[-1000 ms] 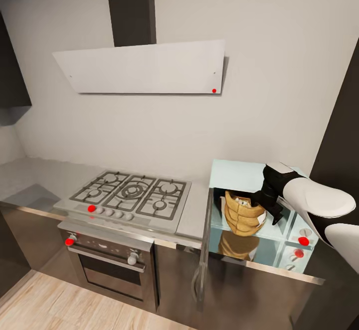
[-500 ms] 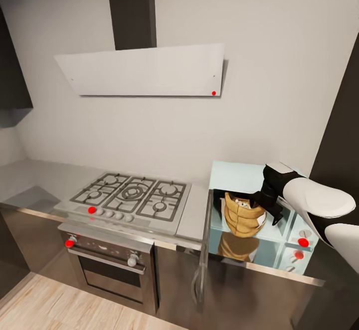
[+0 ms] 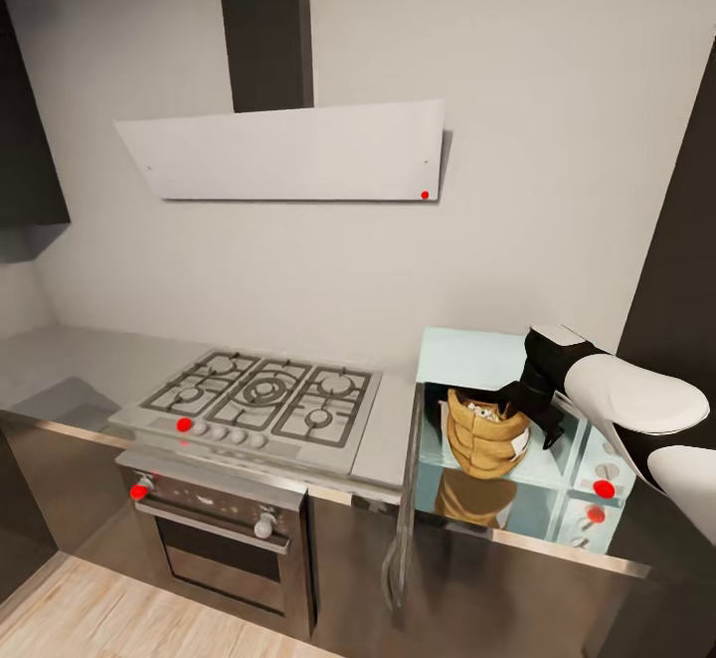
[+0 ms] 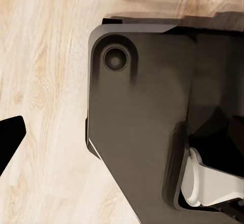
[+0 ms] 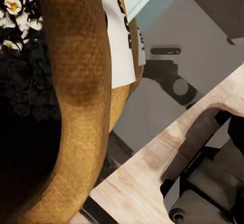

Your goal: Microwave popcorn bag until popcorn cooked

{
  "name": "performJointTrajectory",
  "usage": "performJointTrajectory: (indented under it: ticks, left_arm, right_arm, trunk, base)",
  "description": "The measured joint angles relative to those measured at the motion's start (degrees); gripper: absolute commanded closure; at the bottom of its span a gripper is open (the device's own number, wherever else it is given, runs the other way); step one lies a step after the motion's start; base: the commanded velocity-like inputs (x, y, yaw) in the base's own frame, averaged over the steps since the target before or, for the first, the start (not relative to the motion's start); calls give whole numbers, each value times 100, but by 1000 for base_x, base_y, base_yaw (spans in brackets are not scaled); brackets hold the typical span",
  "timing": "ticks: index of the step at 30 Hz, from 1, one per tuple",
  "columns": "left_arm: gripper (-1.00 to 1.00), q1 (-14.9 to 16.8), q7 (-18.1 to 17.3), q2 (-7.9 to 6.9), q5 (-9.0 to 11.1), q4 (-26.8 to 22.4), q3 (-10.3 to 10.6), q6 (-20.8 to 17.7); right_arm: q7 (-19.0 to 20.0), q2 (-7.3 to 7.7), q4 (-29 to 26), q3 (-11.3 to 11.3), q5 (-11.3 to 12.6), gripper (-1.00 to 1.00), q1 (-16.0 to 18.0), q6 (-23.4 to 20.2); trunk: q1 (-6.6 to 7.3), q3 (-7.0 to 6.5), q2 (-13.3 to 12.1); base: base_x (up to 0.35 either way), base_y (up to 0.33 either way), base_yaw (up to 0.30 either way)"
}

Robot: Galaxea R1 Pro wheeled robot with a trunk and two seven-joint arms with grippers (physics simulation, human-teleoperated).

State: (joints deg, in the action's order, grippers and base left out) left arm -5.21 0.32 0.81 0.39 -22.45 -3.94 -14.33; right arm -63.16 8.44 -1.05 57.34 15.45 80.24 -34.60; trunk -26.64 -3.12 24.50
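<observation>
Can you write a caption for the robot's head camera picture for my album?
Right gripper is beside the popcorn bag at the open microwave, beside the gas hob.

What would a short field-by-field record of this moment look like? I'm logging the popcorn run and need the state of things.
setting: kitchen, gas hob with an oven below it, range hood above
microwave: right of the hob, door swung open
popcorn bag: upright in the microwave's opening
popcorn: pale bits inside the bag's mouth
right hand: at the bag's rim; grip cannot be told
left wrist view: wooden floor and the robot's dark base
</observation>
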Motion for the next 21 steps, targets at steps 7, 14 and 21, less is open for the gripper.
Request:
performJointTrajectory:
  ticks: [7,14,21]
  left_arm:
    - [-100,0,0,0,0,0,0,0]
    - [-100,0,0,0,0,304,-5,50]
    - [-100,0,0,0,0,317,-5,80]
  right_arm:
    - [5,-1,2,0,-2,-100,0,-8]
    - [44,-3,-3,4,3,-100,0,-324]
    - [45,0,-3,6,4,-100,0,-354]
  trunk:
    - [0,-67,0]
    - [-3,-133,-1]
    - [-4,-200,-1]
  base:
    - [0,0,0]
    - [-222,0,0]
    - [-337,0,0]
